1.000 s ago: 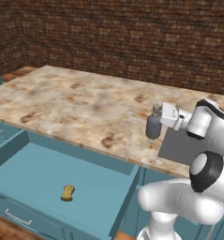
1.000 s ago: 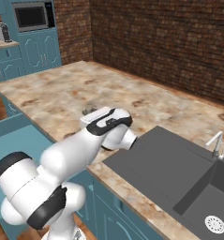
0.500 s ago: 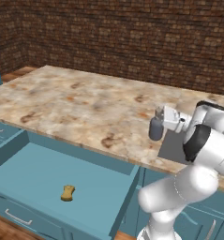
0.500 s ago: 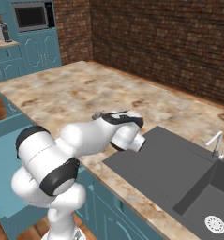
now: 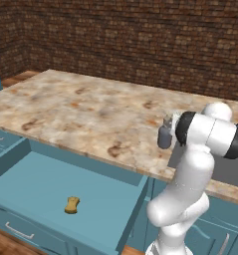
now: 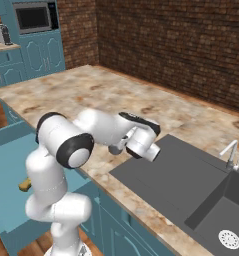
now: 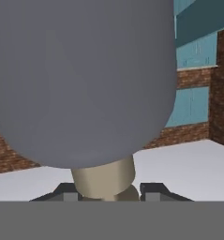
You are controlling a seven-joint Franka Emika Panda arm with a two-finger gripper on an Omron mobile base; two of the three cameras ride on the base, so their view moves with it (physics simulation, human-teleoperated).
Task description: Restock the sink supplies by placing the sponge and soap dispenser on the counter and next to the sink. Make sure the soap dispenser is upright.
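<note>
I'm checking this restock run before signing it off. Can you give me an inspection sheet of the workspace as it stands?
Surface: the counter, beige marbled stone over teal cabinets.
Job's things: the soap dispenser is held by the gripper above the counter's edge beside the sink; whether it touches the counter cannot be told. The sponge lies in the open drawer, not yet on the counter.
Clutter: nothing seen.
Grippers: the gripper is shut on the soap dispenser's neck.
Cables: nothing seen.
Surroundings: brick wall, faucet, microwave.
</note>
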